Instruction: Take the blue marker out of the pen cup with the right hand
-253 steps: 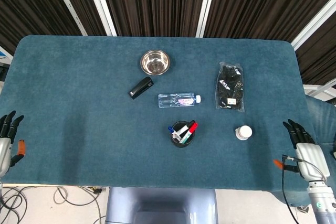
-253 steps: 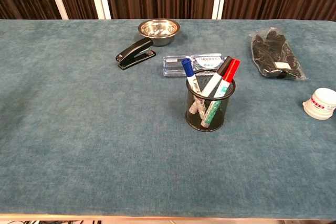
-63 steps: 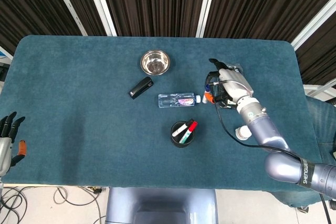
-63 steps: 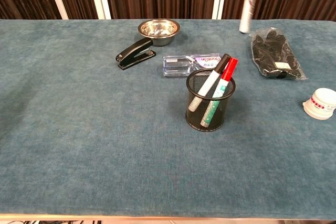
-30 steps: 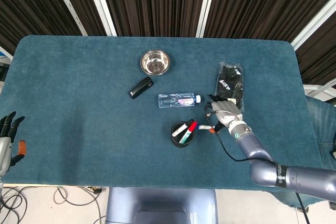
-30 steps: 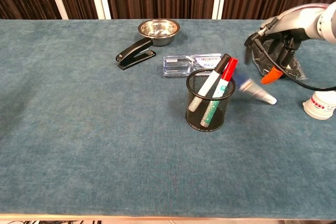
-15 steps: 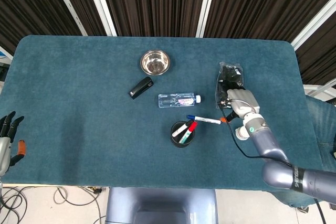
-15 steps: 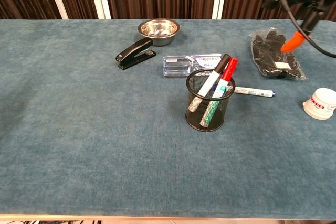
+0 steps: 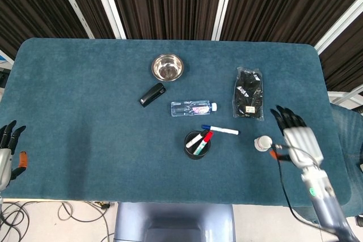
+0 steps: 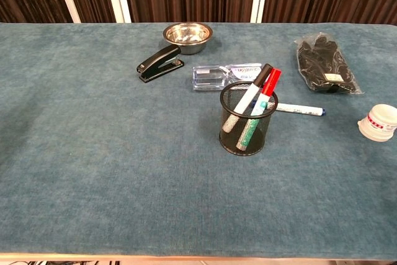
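Note:
The blue marker (image 9: pixel 220 130) lies flat on the table just right of the black mesh pen cup (image 9: pixel 197 145), its blue cap toward the cup. In the chest view the marker (image 10: pixel 300 110) lies behind and to the right of the cup (image 10: pixel 248 130). A black-capped and a red-capped marker still stand in the cup. My right hand (image 9: pixel 296 136) hovers by the table's right edge with fingers spread and nothing in it, well away from the marker. My left hand (image 9: pixel 8 150) hangs off the left edge, fingers apart, holding nothing. Neither hand shows in the chest view.
A white jar (image 9: pixel 262 143) stands just left of my right hand. A black packet (image 9: pixel 249 93), a flat water bottle (image 9: pixel 193 107), a black stapler (image 9: pixel 152 94) and a steel bowl (image 9: pixel 167 67) lie on the blue table (image 9: pixel 85 117) behind the cup.
My right hand has pulled back from beside the black packet toward the table's right front edge and left the chest view. The blue marker stays where it lay on the table.

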`<act>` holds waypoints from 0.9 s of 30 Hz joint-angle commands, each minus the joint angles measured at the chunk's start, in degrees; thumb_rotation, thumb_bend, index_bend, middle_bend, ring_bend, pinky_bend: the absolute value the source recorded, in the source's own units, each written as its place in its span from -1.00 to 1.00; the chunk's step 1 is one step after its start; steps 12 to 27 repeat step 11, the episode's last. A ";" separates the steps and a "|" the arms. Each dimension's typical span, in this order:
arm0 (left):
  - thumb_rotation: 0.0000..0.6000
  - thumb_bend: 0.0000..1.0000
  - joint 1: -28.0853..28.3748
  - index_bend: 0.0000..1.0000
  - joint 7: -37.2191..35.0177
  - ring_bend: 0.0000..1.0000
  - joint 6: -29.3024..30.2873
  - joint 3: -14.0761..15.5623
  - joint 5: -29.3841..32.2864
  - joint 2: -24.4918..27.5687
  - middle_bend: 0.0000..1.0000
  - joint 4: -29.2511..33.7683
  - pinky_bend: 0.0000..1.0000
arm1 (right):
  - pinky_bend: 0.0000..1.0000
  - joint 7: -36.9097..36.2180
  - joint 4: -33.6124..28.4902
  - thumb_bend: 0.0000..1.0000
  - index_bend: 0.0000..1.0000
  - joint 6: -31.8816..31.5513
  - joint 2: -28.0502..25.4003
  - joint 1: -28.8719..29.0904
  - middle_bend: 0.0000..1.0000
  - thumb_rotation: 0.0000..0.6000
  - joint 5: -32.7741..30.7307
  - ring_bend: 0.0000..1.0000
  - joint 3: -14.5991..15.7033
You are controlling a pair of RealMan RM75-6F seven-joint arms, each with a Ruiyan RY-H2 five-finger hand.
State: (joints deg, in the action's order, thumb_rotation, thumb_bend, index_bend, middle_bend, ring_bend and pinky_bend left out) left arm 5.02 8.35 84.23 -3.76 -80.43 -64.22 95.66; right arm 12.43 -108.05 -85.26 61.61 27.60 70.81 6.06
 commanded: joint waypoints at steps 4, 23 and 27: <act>1.00 0.17 0.02 -0.76 0.09 -1.00 -0.01 0.03 -0.09 -0.08 -1.00 -0.13 -1.00 | -0.69 -2.76 5.99 -0.68 -0.97 -8.17 5.07 -9.76 -1.00 1.00 8.59 -1.00 4.39; 1.00 0.18 0.03 -0.76 0.55 -1.00 -0.12 -0.02 0.24 -0.22 -1.00 -0.32 -1.00 | -0.69 -1.27 9.65 -0.67 -0.97 -9.25 7.39 -12.76 -1.00 1.00 10.51 -1.00 3.12; 1.00 0.18 0.03 -0.76 0.55 -1.00 -0.12 -0.02 0.24 -0.22 -1.00 -0.32 -1.00 | -0.69 -1.27 9.65 -0.67 -0.97 -9.25 7.39 -12.76 -1.00 1.00 10.51 -1.00 3.12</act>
